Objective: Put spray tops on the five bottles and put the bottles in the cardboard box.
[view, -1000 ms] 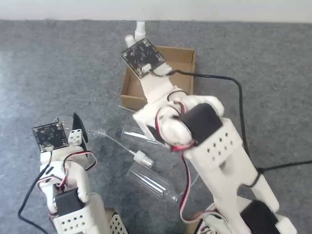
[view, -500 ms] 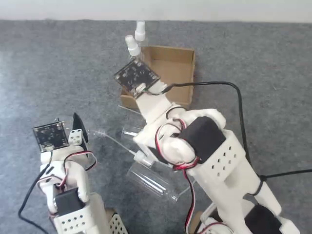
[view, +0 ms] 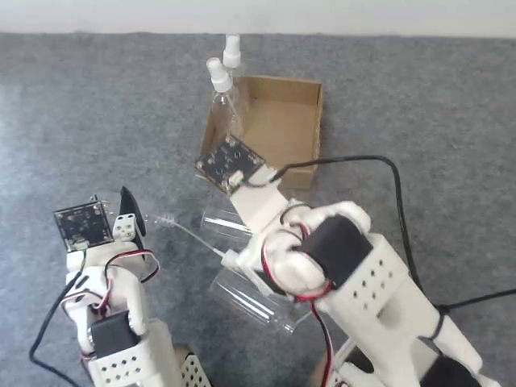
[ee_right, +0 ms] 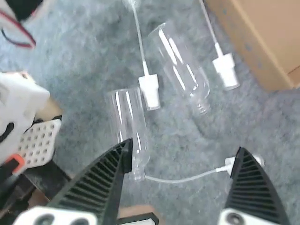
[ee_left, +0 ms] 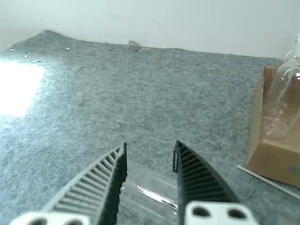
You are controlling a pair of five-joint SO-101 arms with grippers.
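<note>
The cardboard box (view: 278, 121) stands at the back of the table. Two clear bottles with white spray tops (view: 219, 85) stand upright at its left wall, also seen as a bottle (ee_left: 281, 105) in the left wrist view. My right gripper (ee_right: 183, 149) hangs open over the felt, above two bare bottles (ee_right: 180, 65) (ee_right: 129, 126) lying flat and three loose spray tops (ee_right: 150, 91) (ee_right: 225, 70) (ee_right: 239, 163). At the near left my left gripper (ee_left: 149, 150) is partly open, with a clear bottle (ee_left: 147, 194) lying below its fingers.
Grey felt (view: 435, 105) covers the table. The right arm's black cable (view: 387, 173) loops to the right of the box. A thin dip tube (ee_left: 267, 180) lies beside the box's near wall. Open felt stretches left of the box.
The right arm has drawn back from the box toward the near side, uncovering the two capped bottles. The left arm has not moved.
</note>
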